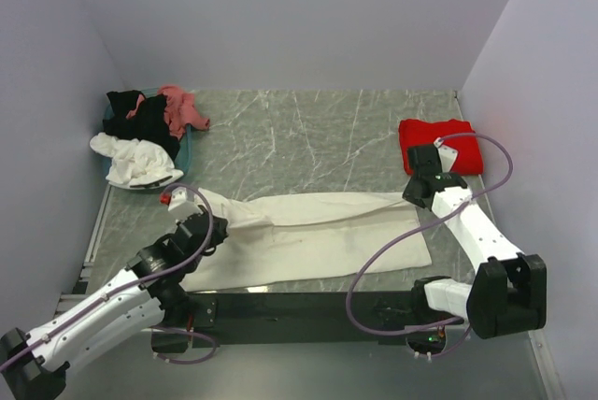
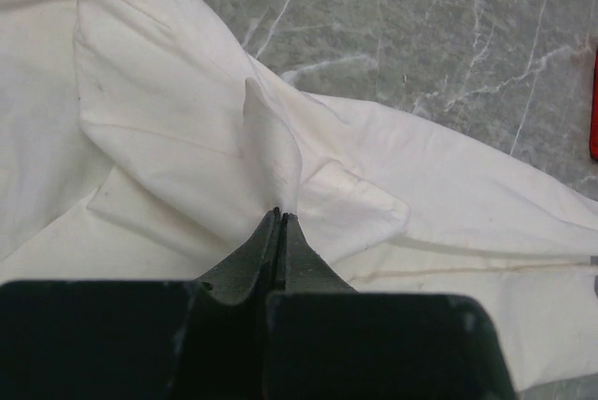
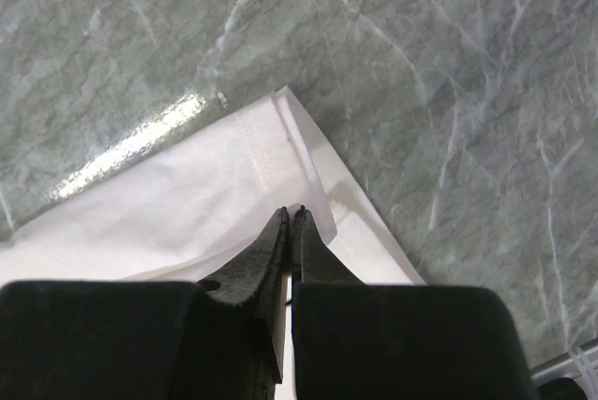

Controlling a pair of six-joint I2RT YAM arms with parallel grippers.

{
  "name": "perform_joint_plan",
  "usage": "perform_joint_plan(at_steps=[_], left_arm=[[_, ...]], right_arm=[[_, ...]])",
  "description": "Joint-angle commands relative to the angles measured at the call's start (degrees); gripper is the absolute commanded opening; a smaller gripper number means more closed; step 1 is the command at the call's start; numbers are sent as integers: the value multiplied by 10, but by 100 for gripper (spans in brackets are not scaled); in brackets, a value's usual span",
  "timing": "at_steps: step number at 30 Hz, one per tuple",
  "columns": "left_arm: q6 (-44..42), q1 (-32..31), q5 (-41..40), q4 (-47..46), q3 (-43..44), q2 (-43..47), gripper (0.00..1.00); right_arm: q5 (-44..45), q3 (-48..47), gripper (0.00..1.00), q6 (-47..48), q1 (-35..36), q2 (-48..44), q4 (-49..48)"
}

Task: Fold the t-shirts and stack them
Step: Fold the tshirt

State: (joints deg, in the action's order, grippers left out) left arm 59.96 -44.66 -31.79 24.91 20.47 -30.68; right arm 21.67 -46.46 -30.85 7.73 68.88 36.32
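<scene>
- Grey marbled table [image 1: 308, 124] between plain pale walls [image 1: 280, 17], arm bases along the near edge.
- Spread across the near middle: cream t-shirt [image 1: 308, 232], long side running left to right, partly doubled over with a crease along its length.
- Set at the far right, well apart from the rest: red t-shirt [image 1: 434, 143], already folded into a neat block.
- Heaped at the far left: black, pink and white shirts [image 1: 140, 138], crumpled, not yet folded.
- Pinched in the left gripper [image 2: 280, 218]: a small tented peak of cream cloth at the sleeve end, jaws pressed together on it.
- Pinched likewise in the right gripper [image 3: 291, 213]: the stitched hem beside the shirt's far right corner, jaws closed on only a thin bite of fabric.
- Probably mid-fold, judging by both ends held at once.
- Could lose the right corner under any sharp tug, given so shallow a bite at the very edge; fold then lands skewed.
- Could drag a lower layer along on the left, since a bunched peak may hold more than one thickness; wrinkles and a crooked crease as a result.
- Could snag on the purple cable [image 1: 374, 264] looping over the shirt's near right part, pulling the cloth off line.
- Could slide the whole garment on the glossy stone if the two pulls are uneven.
</scene>
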Motion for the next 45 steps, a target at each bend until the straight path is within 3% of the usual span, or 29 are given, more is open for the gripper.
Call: perform_joint_plan(at_steps=[1,19,22,23,25,26,27,29,30,35,41,45], left_arm=[[23,-6,-14,43,30,25,1],[33,-10,36,89,31,39,1],[37,-13,42,95,33,31,11],[38,-16,43,98,34,28,24],[46,-26,42,105,42,23,37],[50,-30,35,116,46,22,46],[54,-33,31,121,51,23,50],[53,-40,24,130,68,27,59],[49,-40,17,138,75,28,59],[20,-41,-6,129,109,12,63],[-3,-40,-13,76,113,-75,70],[-13,-39,-56,66,121,-125,77]], right_arm=[[16,6,0,-14,13,-24,17],[85,5,0,-87,44,-18,72],[101,1,0,-102,45,-5,76],[108,1,0,-105,48,1,78],[108,3,7,-106,54,4,75],[113,4,13,-108,57,3,75],[116,4,30,-111,67,-2,79],[127,-2,44,-117,78,-15,86],[144,-6,49,-119,96,-30,101],[186,-53,57,-106,128,-92,143],[47,-21,59,-27,139,-145,43],[-42,8,61,-29,189,-119,-53]])
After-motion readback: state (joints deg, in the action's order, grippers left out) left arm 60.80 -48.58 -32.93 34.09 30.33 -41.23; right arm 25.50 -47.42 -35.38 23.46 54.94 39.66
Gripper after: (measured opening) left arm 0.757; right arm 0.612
